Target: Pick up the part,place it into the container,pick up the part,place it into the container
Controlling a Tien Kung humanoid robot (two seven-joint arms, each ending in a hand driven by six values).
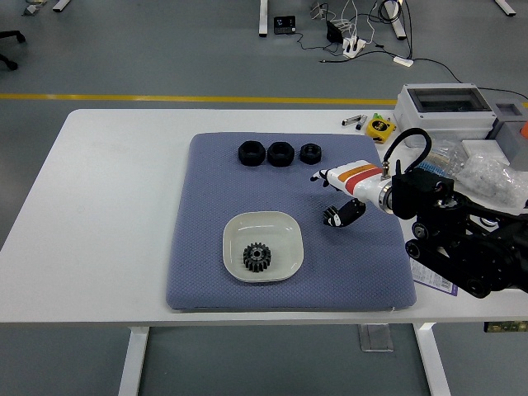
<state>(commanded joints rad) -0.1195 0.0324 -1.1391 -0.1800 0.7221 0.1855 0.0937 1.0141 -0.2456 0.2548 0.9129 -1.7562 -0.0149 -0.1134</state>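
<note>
Three black parts [279, 153] sit in a row at the far edge of the blue mat [206, 239] on the white worktop [107, 214], and I see one black gear [257, 257] already inside the cream container [285, 229] near the mat's front. My right hand [340, 196] hovers over the mat just right of the container & below the row w/ fingers [334, 218] spread apart, holding nothing. Grey box [448, 105], yellow tape measure [379, 128] & plastic bags [493, 177] sit at the far right.
</note>
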